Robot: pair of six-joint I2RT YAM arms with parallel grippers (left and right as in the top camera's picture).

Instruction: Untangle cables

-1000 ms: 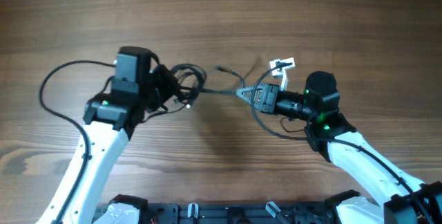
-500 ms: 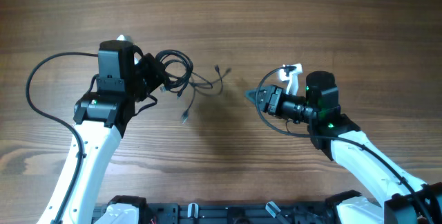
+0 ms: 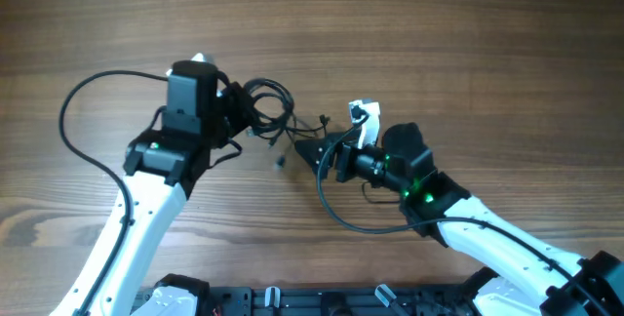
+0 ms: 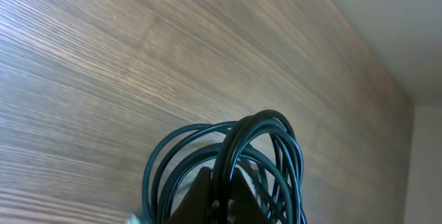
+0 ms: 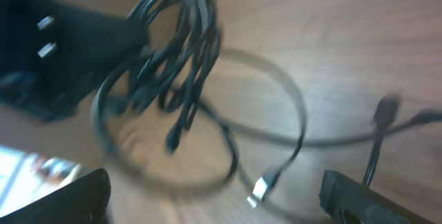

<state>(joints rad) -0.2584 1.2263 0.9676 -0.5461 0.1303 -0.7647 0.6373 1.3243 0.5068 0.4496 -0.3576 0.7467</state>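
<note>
Presently our left gripper (image 4: pixel 219 200) pinches the coiled cables (image 4: pixel 231 151), the right gripper (image 5: pixel 217 195) spread nearby. Next we must nip one loose plug (image 5: pixel 259 186).

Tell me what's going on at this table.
Two robot arms are working on a tangle of thin black cables held above the wooden table. The left gripper has its jaws shut on the coiled part. The right gripper, jaws wide open and holding nothing, points at the loose plug ends trailing beside the coils. The cables are not yet separated.
</note>
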